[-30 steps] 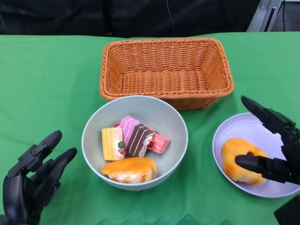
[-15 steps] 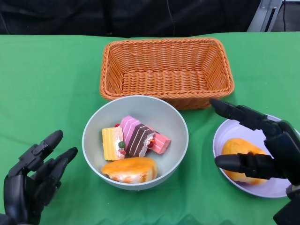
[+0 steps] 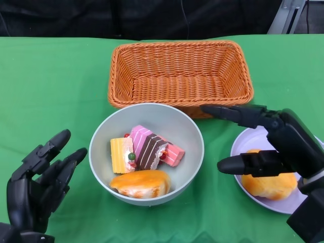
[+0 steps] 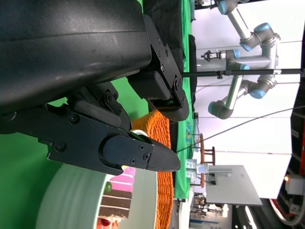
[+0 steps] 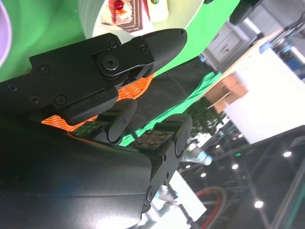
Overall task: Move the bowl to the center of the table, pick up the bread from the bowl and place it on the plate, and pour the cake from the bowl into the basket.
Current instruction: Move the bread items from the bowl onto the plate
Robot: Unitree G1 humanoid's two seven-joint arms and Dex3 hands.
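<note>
A grey bowl sits mid-table holding an orange bread at its front and several cake slices behind it. The empty wicker basket stands just beyond the bowl. To the right a lilac plate carries another bread. My right hand hovers open between bowl and plate, fingers spread toward the bowl. At the lower left my left hand is open, apart from the bowl. The right wrist view catches the bowl and its cake.
Green cloth covers the table around the objects. Beyond the table's far edge the background is dark. The left wrist view shows a slice of the bowl, the basket and a robot arm in the room beyond.
My right hand has lifted off the bread on the plate and moved left toward the bowl, fingers spread. The left hand has shifted only slightly.
</note>
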